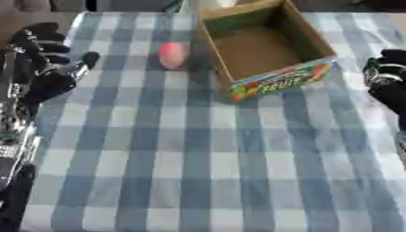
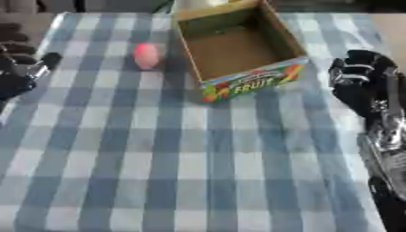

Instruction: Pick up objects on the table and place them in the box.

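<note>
A small pink egg-shaped object [image 1: 172,55] lies on the blue-and-white checked tablecloth, just left of an open cardboard box [image 1: 305,78] with a colourful FRUIT label on its front. The box's inside looks empty. My left hand [image 1: 47,56] hovers at the table's left edge, some way left of the pink object, with fingers open and holding nothing. My right hand [image 2: 361,77] is at the right edge, to the right of the box, fingers open and empty too.
The checked tablecloth [image 1: 198,172] covers the whole table, with a broad stretch of bare cloth in front of the box. The table's far edge runs just behind the box.
</note>
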Tool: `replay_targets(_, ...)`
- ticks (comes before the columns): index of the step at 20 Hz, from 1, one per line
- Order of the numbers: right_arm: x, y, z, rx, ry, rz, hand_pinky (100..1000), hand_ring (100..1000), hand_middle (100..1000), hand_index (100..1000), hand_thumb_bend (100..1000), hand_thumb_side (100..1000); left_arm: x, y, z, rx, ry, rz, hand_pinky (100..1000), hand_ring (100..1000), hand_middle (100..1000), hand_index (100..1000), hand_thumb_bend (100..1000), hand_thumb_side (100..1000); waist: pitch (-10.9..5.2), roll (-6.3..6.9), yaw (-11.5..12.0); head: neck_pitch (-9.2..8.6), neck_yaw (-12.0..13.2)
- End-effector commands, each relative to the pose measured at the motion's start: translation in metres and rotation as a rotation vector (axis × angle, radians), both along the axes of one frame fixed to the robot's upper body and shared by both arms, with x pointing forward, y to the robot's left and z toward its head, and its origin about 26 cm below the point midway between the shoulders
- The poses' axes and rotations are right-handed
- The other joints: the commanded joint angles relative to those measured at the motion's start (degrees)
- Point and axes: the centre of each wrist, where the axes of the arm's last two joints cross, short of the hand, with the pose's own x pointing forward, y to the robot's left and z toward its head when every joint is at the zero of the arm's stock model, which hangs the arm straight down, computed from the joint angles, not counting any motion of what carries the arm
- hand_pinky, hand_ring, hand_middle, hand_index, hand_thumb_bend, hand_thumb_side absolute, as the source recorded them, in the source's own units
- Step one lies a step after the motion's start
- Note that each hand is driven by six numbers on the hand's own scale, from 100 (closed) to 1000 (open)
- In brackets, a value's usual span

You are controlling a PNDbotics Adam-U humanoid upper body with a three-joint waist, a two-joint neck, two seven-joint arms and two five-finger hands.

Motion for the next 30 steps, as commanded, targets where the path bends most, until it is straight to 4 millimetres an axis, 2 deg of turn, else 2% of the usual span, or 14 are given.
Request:
replay_targets(1, 0.000, -0.005, 0.009, -0.013, -0.022, -0.001, 608, 645, 615, 692, 188, 106, 0.004, 0.003, 0.013, 0.058, -0.018, 0.010, 607, 625, 610, 745, 675, 100, -1.15, 0.11, -0.1, -0.71, 0.3)
replay_targets(8, 0.000, -0.004, 0.008, -0.016, -0.017, 0.005, 608, 645, 615, 692, 189, 107, 0.026, -0.005, 0.025, 0.148, 0.020, 0.022, 607, 636, 615, 738, 686, 100, -1.44, 0.16, -0.7, -0.59, 0.5)
replay_targets(18, 0.000, -0.002, 0.007, -0.022, -0.011, 0.018, 608, 644, 615, 692, 192, 106, 0.075, -0.029, 0.028, 0.234, 0.113, -0.003, 610, 648, 621, 741, 696, 100, -1.69, 0.19, -2.1, -0.33, 0.8)
replay_targets(23, 0.000, 0.000, 0.007, -0.023, -0.008, 0.027, 608, 644, 615, 692, 194, 106, 0.096, -0.046, 0.022, 0.258, 0.150, -0.027, 611, 651, 624, 743, 702, 100, -1.74, 0.26, -2.9, -0.50, 1.3)
replay_targets(30, 0.000, 0.001, 0.006, -0.026, -0.003, 0.035, 607, 644, 615, 692, 195, 105, 0.115, -0.064, 0.007, 0.313, 0.221, -0.023, 616, 655, 624, 743, 720, 100, -1.68, 0.59, -3.8, -0.61, 1.8)
